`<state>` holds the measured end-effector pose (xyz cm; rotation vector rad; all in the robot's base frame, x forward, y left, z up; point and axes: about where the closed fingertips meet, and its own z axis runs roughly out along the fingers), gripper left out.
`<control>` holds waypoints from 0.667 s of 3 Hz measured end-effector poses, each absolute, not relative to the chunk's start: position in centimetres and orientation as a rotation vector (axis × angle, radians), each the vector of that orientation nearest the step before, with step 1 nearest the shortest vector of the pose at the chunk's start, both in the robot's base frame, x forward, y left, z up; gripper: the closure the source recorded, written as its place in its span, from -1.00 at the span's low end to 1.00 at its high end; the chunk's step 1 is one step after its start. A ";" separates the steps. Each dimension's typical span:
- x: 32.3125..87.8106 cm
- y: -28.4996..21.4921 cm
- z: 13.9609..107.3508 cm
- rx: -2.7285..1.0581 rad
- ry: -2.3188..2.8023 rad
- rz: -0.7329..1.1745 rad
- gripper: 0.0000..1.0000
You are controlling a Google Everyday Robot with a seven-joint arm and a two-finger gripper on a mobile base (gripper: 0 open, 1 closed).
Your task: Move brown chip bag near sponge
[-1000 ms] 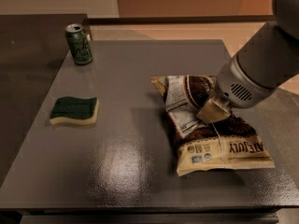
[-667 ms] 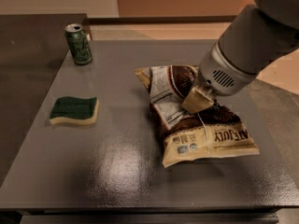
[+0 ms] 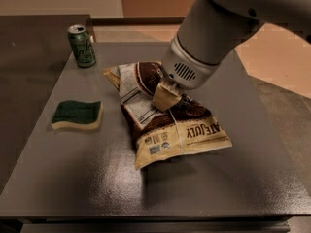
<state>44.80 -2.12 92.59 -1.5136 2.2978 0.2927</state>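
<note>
The brown chip bag is large, crinkly, dark brown and cream-yellow, with its white label facing up; it hangs just above the middle of the dark table. My gripper comes down from the upper right and is shut on the bag's upper middle. The sponge, dark green over pale yellow foam, lies flat at the left, a short gap from the bag's left edge.
A green drink can stands upright at the table's back left. The dark table ends close to the front and at the right; a lower floor shows beyond its right edge.
My gripper has carried the bag leftward across the table, closing much of the gap to the sponge. The sponge and can have not moved.
</note>
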 end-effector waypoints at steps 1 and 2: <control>45.5 0.2 92.2 -1.546 2.275 0.298 0.65; 46.3 1.9 91.7 -1.571 2.258 0.307 0.16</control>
